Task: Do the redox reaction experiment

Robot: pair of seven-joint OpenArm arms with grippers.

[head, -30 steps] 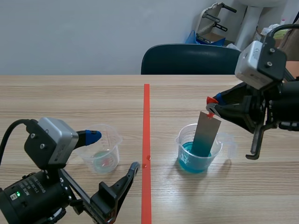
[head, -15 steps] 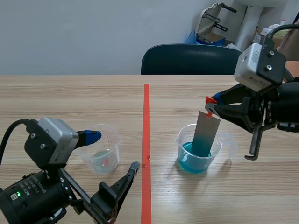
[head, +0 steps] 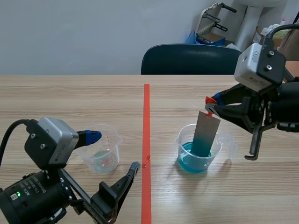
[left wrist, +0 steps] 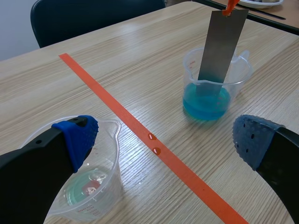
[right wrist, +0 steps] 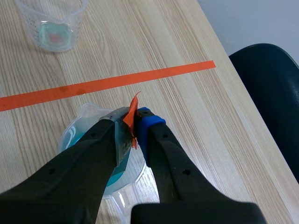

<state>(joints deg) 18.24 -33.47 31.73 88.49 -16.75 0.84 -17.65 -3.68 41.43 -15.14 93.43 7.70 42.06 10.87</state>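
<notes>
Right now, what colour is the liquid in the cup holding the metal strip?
The liquid is bright blue, clearest in the left wrist view.

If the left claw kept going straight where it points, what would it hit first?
Probably the left gripper meets the table; depth is unclear, the beaker of blue liquid may come first.

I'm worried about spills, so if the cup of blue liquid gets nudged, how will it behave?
The clear plastic cup looks thin and light, only partly filled, so it would probably slide easily. The metal strip held by the right gripper stands inside it, so a sideways drag could likely tip it and spill.
</notes>
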